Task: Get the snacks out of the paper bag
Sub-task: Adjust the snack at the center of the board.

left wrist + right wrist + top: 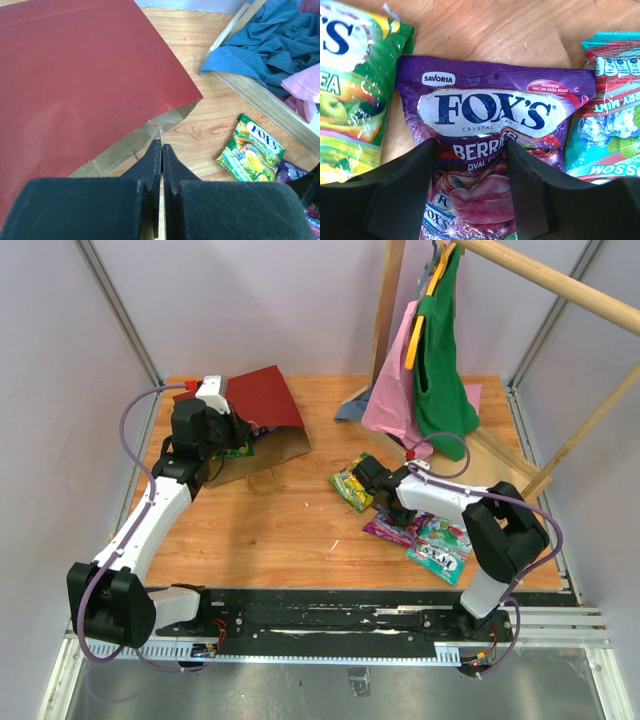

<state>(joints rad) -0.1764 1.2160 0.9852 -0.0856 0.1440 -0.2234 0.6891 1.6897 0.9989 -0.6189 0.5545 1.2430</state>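
Over the purple packet, right gripper is part open.

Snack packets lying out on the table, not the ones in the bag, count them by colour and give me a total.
green packet: 1
purple packet: 1
teal packet: 1
Total: 3
More packets show at the mouth of the paper bag, but they are too hidden to count.
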